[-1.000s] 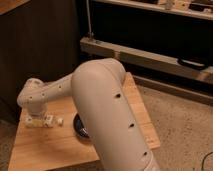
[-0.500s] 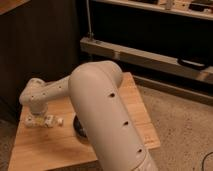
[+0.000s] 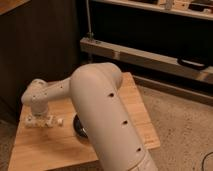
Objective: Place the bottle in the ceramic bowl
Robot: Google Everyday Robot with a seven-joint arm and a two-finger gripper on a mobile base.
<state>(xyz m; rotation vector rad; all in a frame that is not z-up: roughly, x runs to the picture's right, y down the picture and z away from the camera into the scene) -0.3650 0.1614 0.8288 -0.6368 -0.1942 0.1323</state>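
Observation:
The bottle lies on its side on the left part of the wooden table, whitish label, white cap pointing right. My gripper hangs from the white wrist straight down onto the bottle's left end. The ceramic bowl is a dark glossy shape just right of the bottle. Most of it is hidden behind my big white arm.
The table's front edge runs along the bottom left, its right edge beside speckled floor. A dark cabinet wall stands behind at left. A metal shelf rail with a black handle runs across the back right.
The arm's elbow has shifted slightly left and the wrist has settled a little lower over the bottle. The bottle and bowl have stayed in place.

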